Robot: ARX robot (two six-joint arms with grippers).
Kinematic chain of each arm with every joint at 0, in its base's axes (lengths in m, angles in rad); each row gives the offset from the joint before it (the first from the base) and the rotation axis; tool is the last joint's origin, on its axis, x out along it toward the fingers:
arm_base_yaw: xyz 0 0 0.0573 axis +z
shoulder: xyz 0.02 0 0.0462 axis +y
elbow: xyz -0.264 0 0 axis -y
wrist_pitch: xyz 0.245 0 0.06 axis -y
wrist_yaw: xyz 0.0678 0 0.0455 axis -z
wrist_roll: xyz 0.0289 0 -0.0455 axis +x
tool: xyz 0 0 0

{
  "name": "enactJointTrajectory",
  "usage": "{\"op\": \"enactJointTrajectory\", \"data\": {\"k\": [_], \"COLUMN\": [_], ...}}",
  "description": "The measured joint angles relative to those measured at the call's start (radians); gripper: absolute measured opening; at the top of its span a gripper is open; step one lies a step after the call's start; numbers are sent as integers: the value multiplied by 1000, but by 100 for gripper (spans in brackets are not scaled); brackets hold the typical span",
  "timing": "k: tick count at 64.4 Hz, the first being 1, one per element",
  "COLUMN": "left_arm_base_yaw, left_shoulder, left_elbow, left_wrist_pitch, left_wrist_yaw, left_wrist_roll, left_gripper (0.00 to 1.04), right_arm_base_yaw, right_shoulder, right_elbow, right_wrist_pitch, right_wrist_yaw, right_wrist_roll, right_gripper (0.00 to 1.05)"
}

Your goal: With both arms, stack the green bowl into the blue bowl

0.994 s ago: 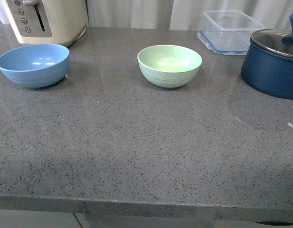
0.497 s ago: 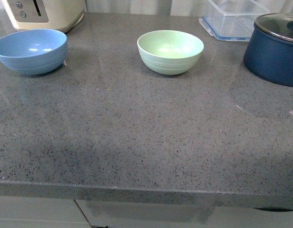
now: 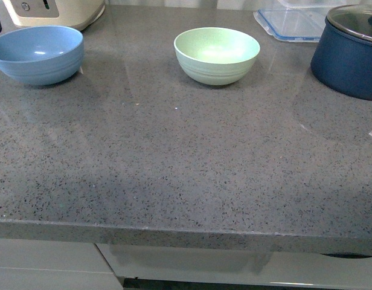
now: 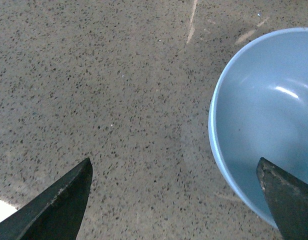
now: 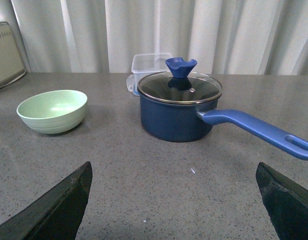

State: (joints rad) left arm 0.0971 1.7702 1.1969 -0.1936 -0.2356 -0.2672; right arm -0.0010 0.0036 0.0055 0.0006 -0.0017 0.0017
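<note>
Nothing stacked yet: green bowl point(image 3: 217, 54) and blue bowl point(image 3: 38, 53) sat well apart on the worktop point(image 3: 186, 163), left pincer point(image 4: 174, 167) spread over the blue bowl's rim, right pincer point(image 5: 174, 170) spread and empty.

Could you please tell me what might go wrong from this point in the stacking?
The left claw straddles the rim of the blue bowl; closing or dropping there might tip or shove it. The open right claw faces the lidded saucepan, not the green bowl; swinging across could clip its long handle.
</note>
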Motion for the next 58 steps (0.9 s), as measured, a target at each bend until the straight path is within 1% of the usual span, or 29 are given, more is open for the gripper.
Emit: {"op": "enactJointTrajectory", "data": {"k": [27, 47, 48, 53, 58], "left_arm_base_yaw": [-11, -31, -32, -35, -37], "left_shoulder": [201, 283, 286, 293, 293], "left_elbow": [203, 261, 262, 262, 262], "left_wrist_pitch": [-13, -38, -38, -30, -29], "left_wrist_yaw": [-3, -20, -24, -37, -36], "left_wrist_roll": [19, -2, -4, -16, -30], "left_gripper": [98, 98, 96, 79, 68], "right_arm_base_yaw": [0, 0, 0, 0, 0], "right_shoulder": [0, 0, 0, 0, 0], "right_elbow": [0, 0, 0, 0, 0], "right_wrist_pitch": [0, 0, 0, 0, 0], "right_wrist_yaw": [0, 0, 0, 0, 0], "right_wrist_roll": [0, 0, 0, 0, 0], "right_gripper": [95, 95, 95, 95, 95]}}
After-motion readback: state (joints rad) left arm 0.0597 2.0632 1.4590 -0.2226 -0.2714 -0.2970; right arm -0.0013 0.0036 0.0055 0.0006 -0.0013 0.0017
